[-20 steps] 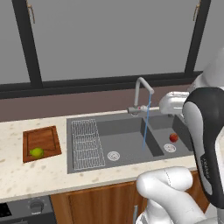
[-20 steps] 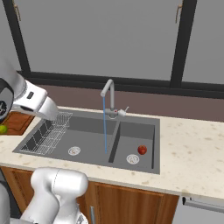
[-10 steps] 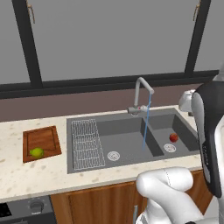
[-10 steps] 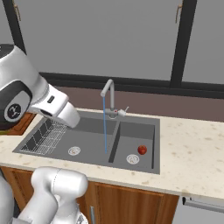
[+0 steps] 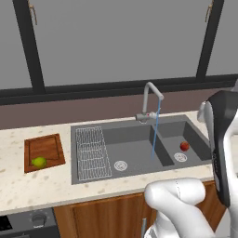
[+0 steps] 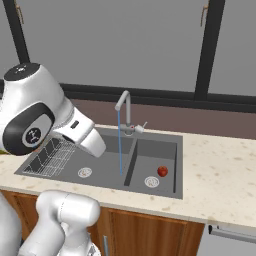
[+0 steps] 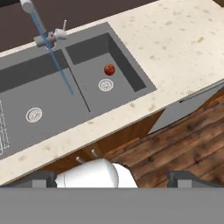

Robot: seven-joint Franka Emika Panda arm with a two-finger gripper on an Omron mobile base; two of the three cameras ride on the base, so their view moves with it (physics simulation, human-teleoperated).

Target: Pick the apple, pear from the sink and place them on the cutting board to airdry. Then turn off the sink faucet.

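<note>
Red apple [image 7: 109, 69] rests alone in the sink's [image 5: 135, 139] smaller side basin, just beside its round drain, while the yellow-green pear [image 5: 39, 162] already lies on the wooden cutting board [image 5: 44, 149] left of the sink. Over the last second I have swung the arm rightward, away from the board, toward the apple. My gripper's [image 7: 113, 179] fingers are spread wide, holding nothing. Water runs from the sink faucet [image 5: 149, 100], so I judge the job about half finished.
</note>
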